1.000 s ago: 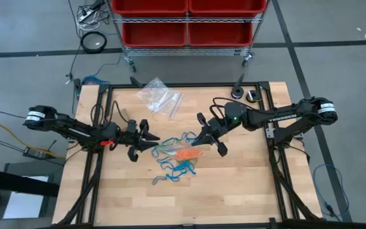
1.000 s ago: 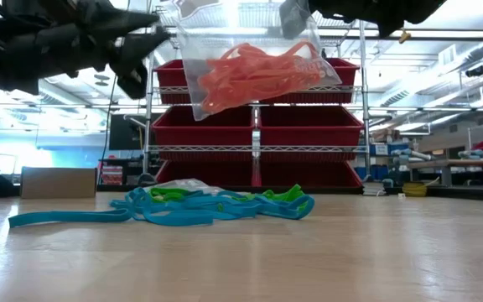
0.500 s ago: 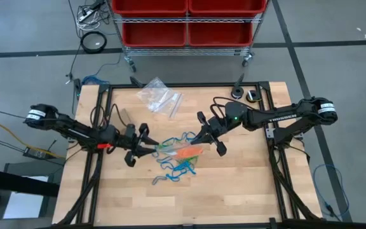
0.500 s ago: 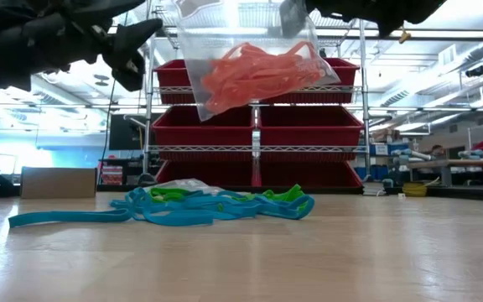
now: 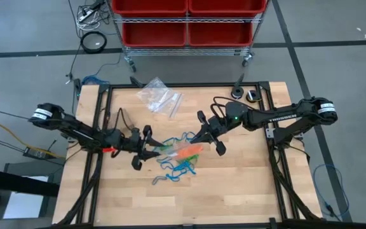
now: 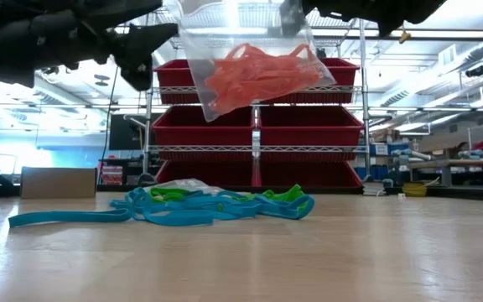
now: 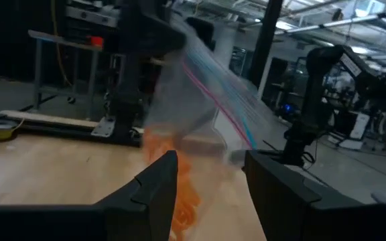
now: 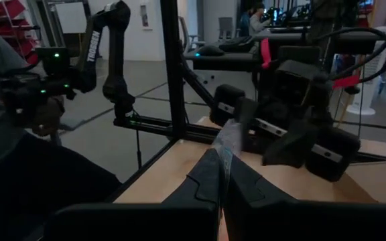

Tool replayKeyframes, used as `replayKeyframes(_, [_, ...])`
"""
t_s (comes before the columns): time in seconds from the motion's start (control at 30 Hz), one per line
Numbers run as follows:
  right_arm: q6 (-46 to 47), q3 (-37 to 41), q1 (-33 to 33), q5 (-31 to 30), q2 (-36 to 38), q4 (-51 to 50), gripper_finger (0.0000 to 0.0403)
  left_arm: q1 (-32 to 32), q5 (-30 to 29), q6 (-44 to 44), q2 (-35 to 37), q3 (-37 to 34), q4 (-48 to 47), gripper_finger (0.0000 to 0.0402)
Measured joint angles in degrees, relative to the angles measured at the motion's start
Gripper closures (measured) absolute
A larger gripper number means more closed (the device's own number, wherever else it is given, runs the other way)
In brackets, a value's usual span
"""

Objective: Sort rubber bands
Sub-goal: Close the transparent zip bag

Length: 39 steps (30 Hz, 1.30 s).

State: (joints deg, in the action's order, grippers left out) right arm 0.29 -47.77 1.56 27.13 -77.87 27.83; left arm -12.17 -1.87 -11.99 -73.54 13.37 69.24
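A clear zip bag point(image 6: 250, 59) with orange rubber bands point(image 6: 257, 77) inside hangs above the middle of the table. My right gripper point(image 5: 194, 141) is shut on it. My left gripper point(image 5: 152, 148) stands open and level just left of the bag, with the bag point(image 7: 206, 114) showing in front of its spread fingers. A loose heap of blue and green rubber bands point(image 5: 178, 162) lies on the wood below the bag, also seen as a flat tangle point(image 6: 208, 205) in the low view. My left gripper is close to the bag's left edge point(image 6: 181, 42); I cannot tell whether it touches it. My right gripper pinches the bag's top edge point(image 8: 224, 144) between its two shut fingers, near the upper right corner point(image 6: 296, 29). It comes level from the table's right. The bag hangs below, tilted and clear of the table.
Empty clear bags point(image 5: 159, 97) lie at the far middle of the table. A black frame point(image 5: 107, 95) runs along the table's edges. A wire rack with red bins point(image 5: 186, 22) stands beyond the far edge.
My left gripper has moved a little toward the table's near side, staying beside the hanging bag. The bag has stayed up in my right gripper, swaying only a little.
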Motion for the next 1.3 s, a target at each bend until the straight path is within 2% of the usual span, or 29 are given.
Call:
replayKeyframes(0.1, [-0.02,0.00,0.00,-0.19,0.00,0.00,0.0403,-0.71,-0.75,1.22,-1.68,2.16,-1.35,0.0219])
replayKeyframes(0.27, [-0.02,0.00,0.00,-0.36,0.00,-0.06,0.0403,-1.44,-5.20,1.37,-3.23,3.38,-1.88,0.0219])
replayKeyframes(0.67, [-0.53,0.00,0.00,-1.94,0.00,-0.11,0.0403,-4.45,-5.08,1.14,-3.08,3.21,-7.79,0.0219])
replayKeyframes(0.87, [-0.67,0.00,0.00,-2.18,0.00,-0.13,0.0403,-4.63,-6.21,1.58,-3.06,3.21,-5.43,0.0219])
replayKeyframes(1.13, [-0.56,0.00,-0.07,-2.48,0.00,-0.22,0.0403,-4.64,-11.64,2.54,-3.06,3.21,-2.64,0.0221])
replayKeyframes(1.3, [-0.56,0.00,-0.07,-3.01,0.00,-0.47,0.0403,-4.72,-13.34,2.13,-3.06,3.23,-2.72,0.0250])
